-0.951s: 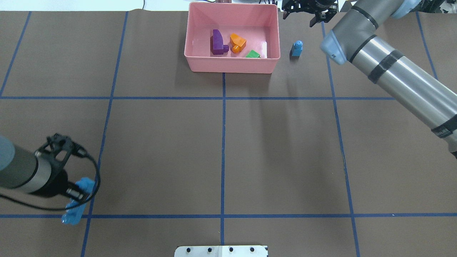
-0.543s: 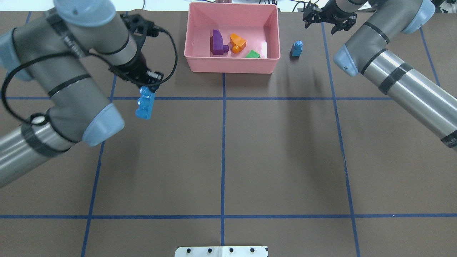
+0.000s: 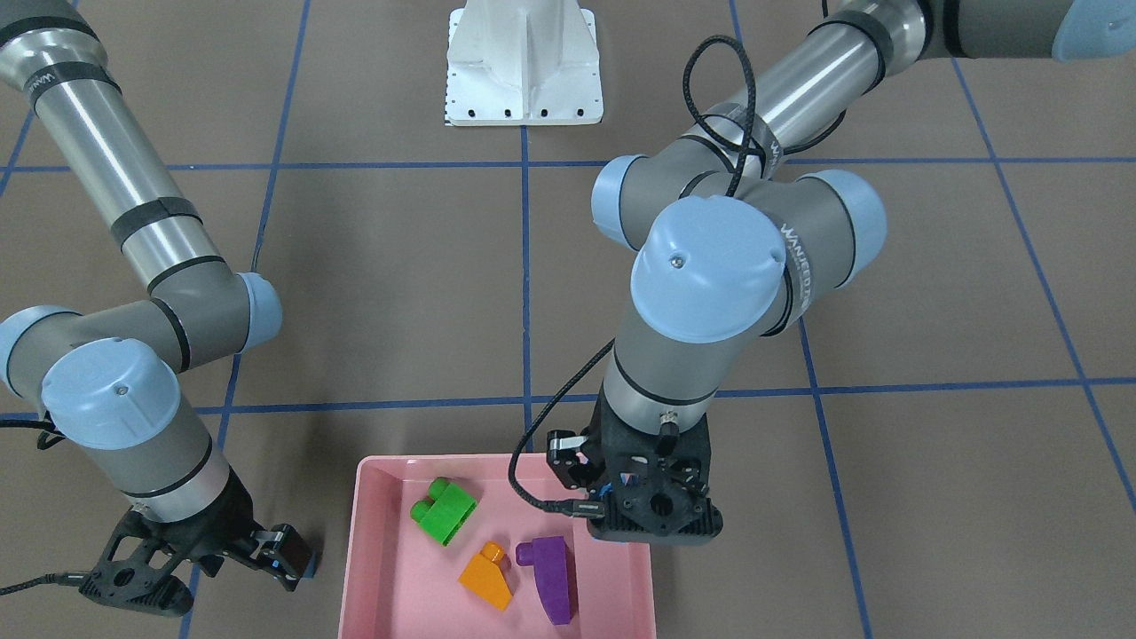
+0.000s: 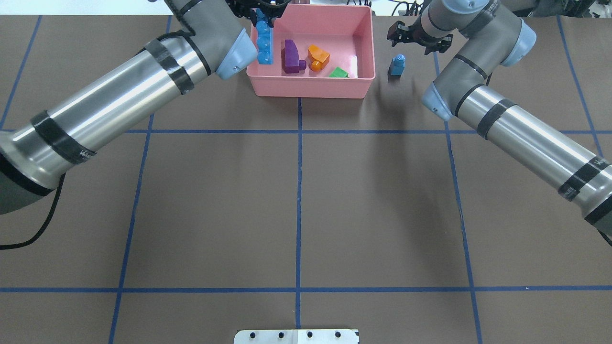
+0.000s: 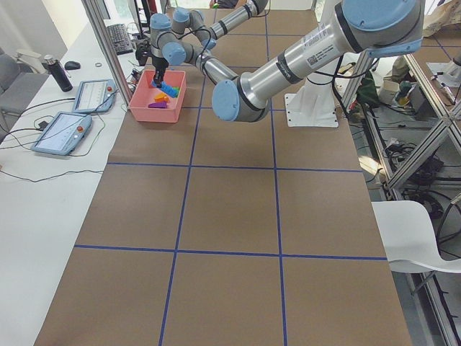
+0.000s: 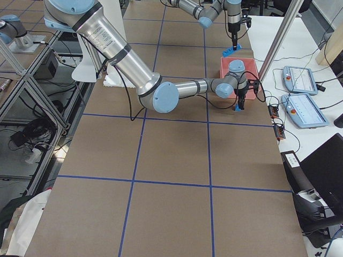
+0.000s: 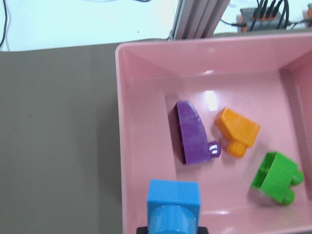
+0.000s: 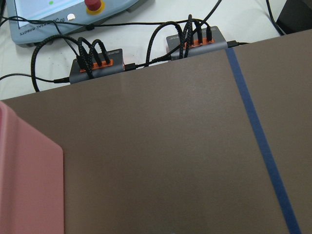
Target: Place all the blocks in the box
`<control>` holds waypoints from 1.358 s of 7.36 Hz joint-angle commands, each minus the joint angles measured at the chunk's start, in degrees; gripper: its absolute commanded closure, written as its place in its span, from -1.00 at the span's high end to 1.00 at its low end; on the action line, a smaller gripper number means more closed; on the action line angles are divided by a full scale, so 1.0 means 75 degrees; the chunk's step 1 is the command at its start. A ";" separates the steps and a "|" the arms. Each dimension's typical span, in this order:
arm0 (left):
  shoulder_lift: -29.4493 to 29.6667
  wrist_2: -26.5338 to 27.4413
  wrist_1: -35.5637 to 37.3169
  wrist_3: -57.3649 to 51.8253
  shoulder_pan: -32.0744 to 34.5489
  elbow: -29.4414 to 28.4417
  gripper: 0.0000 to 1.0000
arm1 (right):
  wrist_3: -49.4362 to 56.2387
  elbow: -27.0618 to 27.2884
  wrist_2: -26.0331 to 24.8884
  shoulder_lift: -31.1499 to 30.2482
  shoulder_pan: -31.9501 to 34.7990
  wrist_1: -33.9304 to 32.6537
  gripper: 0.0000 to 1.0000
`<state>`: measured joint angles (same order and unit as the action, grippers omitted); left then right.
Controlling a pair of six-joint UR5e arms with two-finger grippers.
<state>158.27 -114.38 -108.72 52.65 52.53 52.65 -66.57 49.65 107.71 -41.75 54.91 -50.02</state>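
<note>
The pink box (image 4: 311, 91) stands at the table's far edge and holds the purple sloped block (image 4: 291, 56), the orange sloped block (image 4: 318, 57) and the green block (image 4: 339, 72). They also show in the front view: purple (image 3: 550, 577), orange (image 3: 488, 577), green (image 3: 442, 513). My left gripper (image 4: 262, 12) is shut on the long light-blue block (image 4: 264, 43), which hangs over the box's left wall; the left wrist view shows its end (image 7: 174, 207). The small light-blue block (image 4: 397, 64) stands on the table right of the box. My right gripper (image 4: 415, 36) is open, just beyond it.
The white robot base (image 4: 296, 336) sits at the near edge. Blue tape lines (image 4: 299, 191) cross the brown table. Cable hubs (image 8: 92, 66) and tablets (image 5: 61, 130) lie past the far edge behind the box.
My left arm has carried the long light-blue block from the near left of the table up to the box's left wall. My right gripper has shifted closer to the small light-blue block.
</note>
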 commanded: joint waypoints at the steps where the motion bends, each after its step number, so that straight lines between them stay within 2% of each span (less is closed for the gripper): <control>1: 0.0505 0.0623 -0.1201 0.0397 -0.0066 -0.1295 -1.00 | -0.0101 -0.0291 -0.0088 0.0105 -0.0161 0.0165 1.00; 2: 0.0820 0.1194 -0.1811 0.0677 -0.0264 -0.2067 -1.00 | -0.0112 -0.0384 -0.0239 0.0198 -0.0313 0.0188 1.00; 3: 0.0834 0.1269 -0.1945 0.0668 -0.0324 -0.2225 -1.00 | -0.0101 -0.0641 -0.0368 0.0211 -0.0453 0.0432 1.00; 4: 0.0846 0.1270 -0.1957 0.0656 -0.0325 -0.2215 0.98 | -0.0112 -0.0794 -0.0369 0.0211 -0.0455 0.0655 0.99; 5: 0.0904 0.1235 -0.1958 0.0668 -0.0301 -0.2122 1.00 | -0.0112 -0.0900 -0.0369 0.0234 -0.0455 0.0657 0.45; 6: 0.0893 0.1188 -0.1888 0.0668 -0.0208 -0.1901 1.00 | -0.0078 -0.0971 -0.0357 0.0234 -0.0455 0.0646 -0.99; 7: 0.0881 0.1118 -0.1876 0.0598 -0.0091 -0.1771 1.00 | -0.0042 -0.0971 -0.0323 0.0257 -0.0420 0.0646 -1.00; 8: 0.0789 0.0560 -0.1620 0.0331 0.0119 -0.1480 1.00 | 0.0260 -0.0971 -0.0067 0.0292 -0.0234 0.0623 -1.00; 9: 0.0498 0.0079 -0.0701 -0.0287 0.0306 -0.0734 1.00 | 0.0761 -0.0948 0.0597 0.0362 0.0244 0.0553 -1.00; 10: -0.0225 -0.0076 0.0097 -0.0873 0.0436 0.0445 1.00 | 0.0801 -0.0820 0.0778 0.0676 0.0469 0.0065 -1.00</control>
<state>161.57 -112.31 -115.11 51.27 54.35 47.01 -62.35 42.70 110.57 -38.72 55.74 -46.49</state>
